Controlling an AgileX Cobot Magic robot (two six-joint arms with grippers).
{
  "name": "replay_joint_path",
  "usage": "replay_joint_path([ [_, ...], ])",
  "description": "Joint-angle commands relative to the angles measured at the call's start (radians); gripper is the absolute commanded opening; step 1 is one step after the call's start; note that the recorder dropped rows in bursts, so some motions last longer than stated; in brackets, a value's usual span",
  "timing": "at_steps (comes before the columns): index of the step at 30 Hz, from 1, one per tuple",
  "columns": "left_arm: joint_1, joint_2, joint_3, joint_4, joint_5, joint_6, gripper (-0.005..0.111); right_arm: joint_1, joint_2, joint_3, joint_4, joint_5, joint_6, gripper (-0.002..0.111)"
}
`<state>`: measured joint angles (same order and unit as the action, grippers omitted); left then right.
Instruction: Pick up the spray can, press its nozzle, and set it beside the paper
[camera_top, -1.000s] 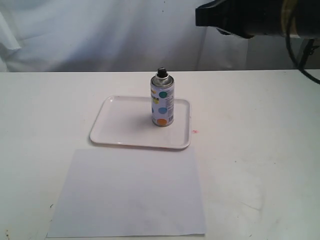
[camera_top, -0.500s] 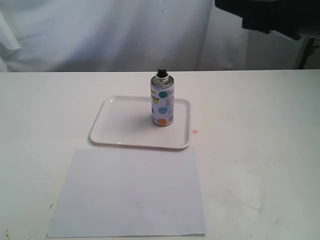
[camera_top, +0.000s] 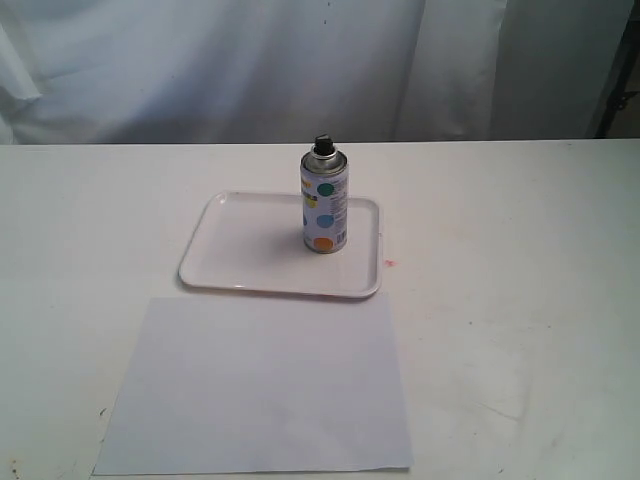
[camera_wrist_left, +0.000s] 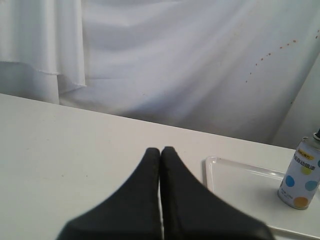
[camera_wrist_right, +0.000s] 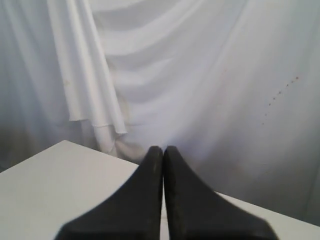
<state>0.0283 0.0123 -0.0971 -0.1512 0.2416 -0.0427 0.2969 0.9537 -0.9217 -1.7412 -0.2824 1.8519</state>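
The spray can, white with coloured dots, stands upright on the right half of a white tray. Its black nozzle tops the silver shoulder. The paper lies flat on the table in front of the tray. Neither arm shows in the exterior view. In the left wrist view my left gripper is shut and empty above the table, with the spray can and the tray off to one side. My right gripper is shut and empty, facing a white curtain.
A white curtain hangs behind the table. A small pink speck lies right of the tray.
The dark arm at the top right of the exterior view has moved right and up, out of the picture. Can, tray and paper have not moved.
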Motion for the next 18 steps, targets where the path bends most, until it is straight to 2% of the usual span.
replay_joint_path([
  [1,0.002,0.000,0.003,0.002,-0.009,-0.006,0.000,-0.100,-0.066,0.056,-0.003,-0.047,-0.025,0.000],
  [6,0.002,0.000,0.003,0.002,-0.009,-0.006,0.000,-0.272,-0.203,0.204,-0.003,-0.046,0.021,0.000],
  [9,0.002,0.000,0.003,0.002,-0.009,-0.006,0.000,-0.333,-0.311,0.298,-0.003,-0.007,0.024,0.000],
  [18,0.002,0.000,0.003,0.002,-0.009,-0.006,0.000,-0.367,-0.531,0.462,-0.003,0.056,0.041,0.000],
])
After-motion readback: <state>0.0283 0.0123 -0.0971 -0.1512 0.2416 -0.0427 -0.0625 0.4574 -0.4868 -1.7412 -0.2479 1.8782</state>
